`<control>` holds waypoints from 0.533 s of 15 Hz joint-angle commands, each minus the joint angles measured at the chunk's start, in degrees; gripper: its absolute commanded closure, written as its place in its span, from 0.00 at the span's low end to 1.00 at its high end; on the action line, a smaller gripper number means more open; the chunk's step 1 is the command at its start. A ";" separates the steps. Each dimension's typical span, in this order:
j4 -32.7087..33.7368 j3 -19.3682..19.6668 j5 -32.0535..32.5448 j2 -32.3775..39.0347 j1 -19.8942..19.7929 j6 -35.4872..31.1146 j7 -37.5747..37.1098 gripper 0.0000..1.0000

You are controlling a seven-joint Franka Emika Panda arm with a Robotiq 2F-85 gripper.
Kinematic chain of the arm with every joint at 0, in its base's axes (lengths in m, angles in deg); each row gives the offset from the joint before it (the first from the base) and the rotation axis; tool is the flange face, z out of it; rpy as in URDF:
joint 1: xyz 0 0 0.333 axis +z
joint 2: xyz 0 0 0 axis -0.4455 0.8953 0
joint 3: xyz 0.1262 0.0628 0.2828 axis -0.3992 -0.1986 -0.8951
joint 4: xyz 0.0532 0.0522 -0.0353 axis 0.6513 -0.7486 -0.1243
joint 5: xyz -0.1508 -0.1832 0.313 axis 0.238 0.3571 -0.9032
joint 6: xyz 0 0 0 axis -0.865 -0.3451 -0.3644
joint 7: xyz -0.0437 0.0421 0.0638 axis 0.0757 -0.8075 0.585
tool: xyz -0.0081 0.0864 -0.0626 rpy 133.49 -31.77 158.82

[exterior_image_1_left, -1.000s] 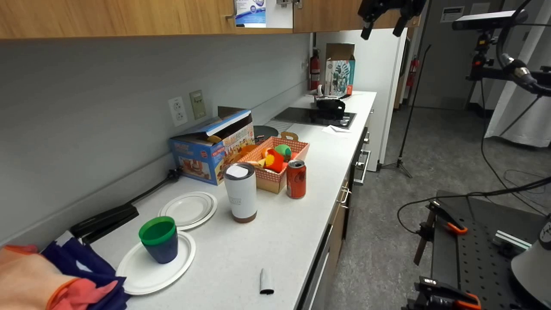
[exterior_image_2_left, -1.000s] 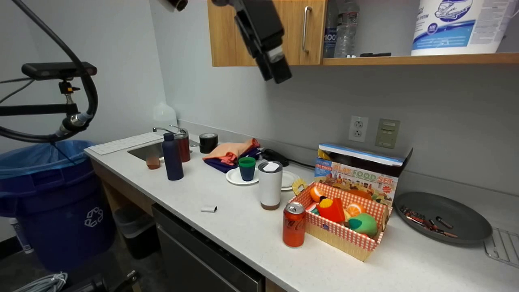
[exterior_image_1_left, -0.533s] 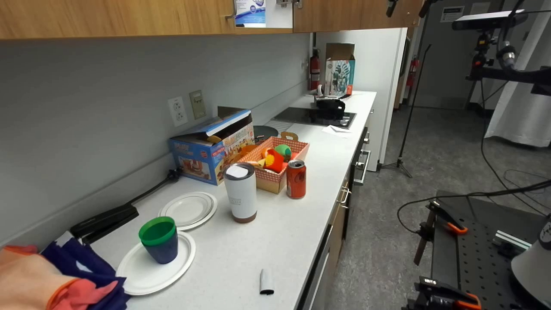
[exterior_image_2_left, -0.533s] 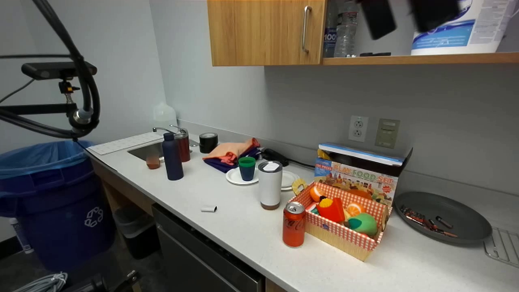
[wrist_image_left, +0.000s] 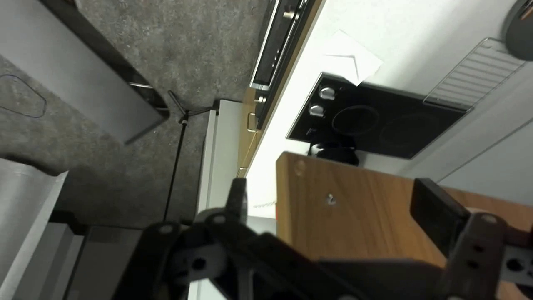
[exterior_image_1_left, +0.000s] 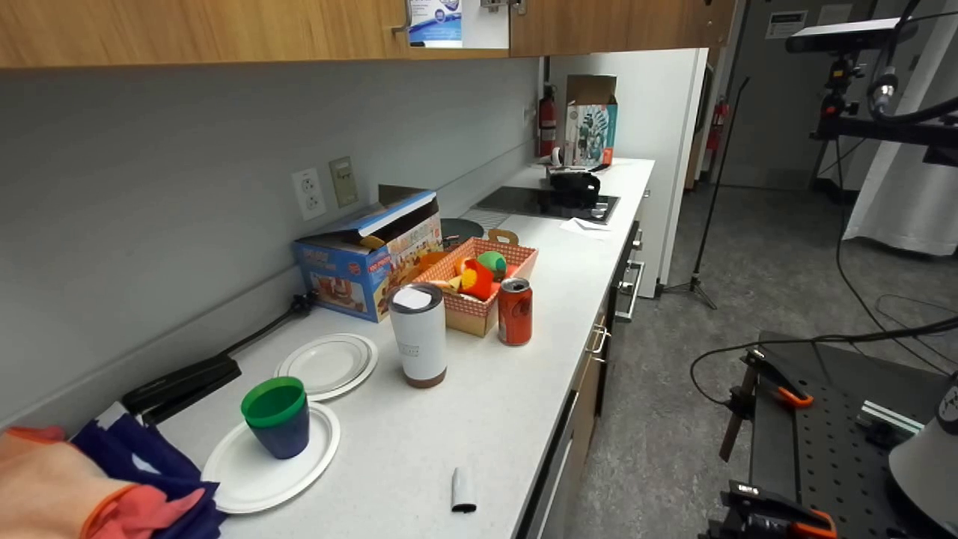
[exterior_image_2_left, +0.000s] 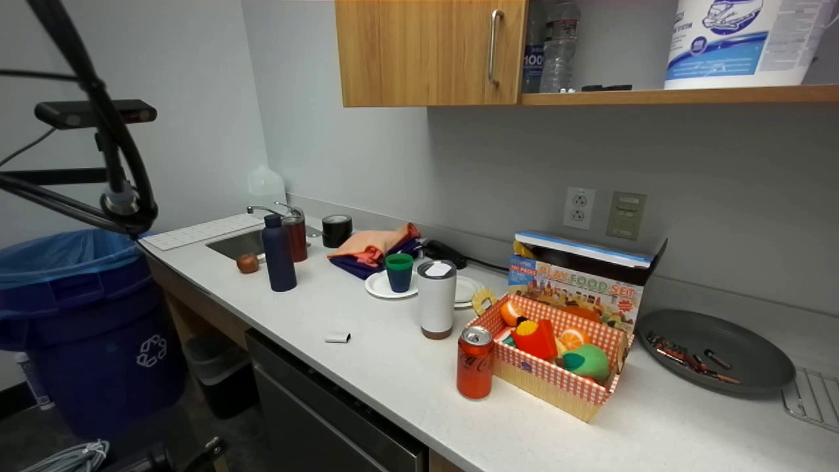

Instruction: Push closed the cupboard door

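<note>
The cupboard door point(exterior_image_1_left: 621, 28) stands swung open in an exterior view, its wood-grain inner face showing. It also fills the lower middle of the wrist view point(wrist_image_left: 354, 221), with its free edge, a small metal fitting and a round bumper showing. Its handle is hidden. My gripper point(wrist_image_left: 332, 193) is open and empty. Its fingers are spread to either side of the door's free edge in the wrist view, one over the wood face and one beyond the edge; I cannot tell how far off the door is. The gripper is out of view in both exterior views.
A neighbouring shut door point(exterior_image_2_left: 432, 52) has a metal handle. The open cupboard shelf point(exterior_image_2_left: 655, 97) holds a white bucket point(exterior_image_2_left: 741, 46) and bottles point(exterior_image_2_left: 560, 49). Below are the counter point(exterior_image_2_left: 393, 367), a stove top point(wrist_image_left: 374, 116) and a black pot point(wrist_image_left: 335, 153).
My gripper has moved across in front of the cupboard and up, out of both exterior views. The arm's cable has shifted. The cupboard door has not visibly moved.
</note>
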 commanded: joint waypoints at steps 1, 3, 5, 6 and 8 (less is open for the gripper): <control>0.66 0.52 1.19 0.11 0.14 -0.61 -1.66 0.00; 0.83 0.44 2.09 0.08 -0.58 -1.91 -3.54 0.00; 0.84 0.43 2.24 0.11 -0.61 -2.10 -3.99 0.00; 0.84 0.43 2.24 0.12 -0.61 -2.11 -4.03 0.00; 1.58 0.73 2.05 0.79 -0.49 -2.06 -3.43 0.00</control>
